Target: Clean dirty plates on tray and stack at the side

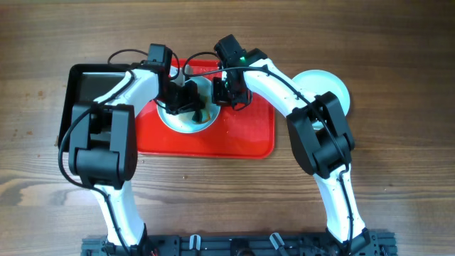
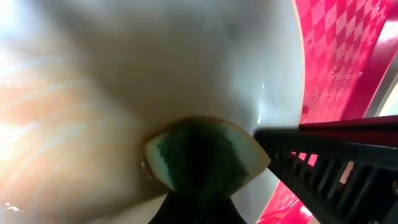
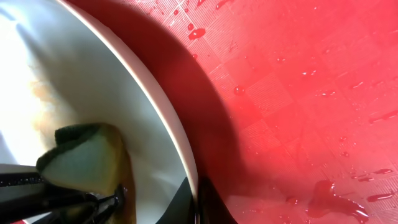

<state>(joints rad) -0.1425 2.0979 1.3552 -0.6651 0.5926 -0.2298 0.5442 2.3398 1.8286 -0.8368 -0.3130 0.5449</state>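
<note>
A white plate (image 1: 179,122) with an orange-brown smear lies at the back left of the wet red tray (image 1: 242,135). My left gripper (image 1: 186,99) is shut on a green-and-yellow sponge (image 2: 202,155) and presses it onto the plate's face (image 2: 155,68). My right gripper (image 1: 222,96) is shut on the plate's right rim (image 3: 186,158), one finger inside and one outside (image 3: 198,200). The right wrist view also shows the sponge (image 3: 87,162) and the smear beside it. A second white plate (image 1: 328,87) lies on the table to the right of the tray. A third plate does not show.
A smaller black tray (image 1: 89,84) sits against the red tray's left end. Water drops lie on the red tray (image 3: 298,93). Both arms cross over the tray's back half. Wooden table (image 1: 227,192) lies in front.
</note>
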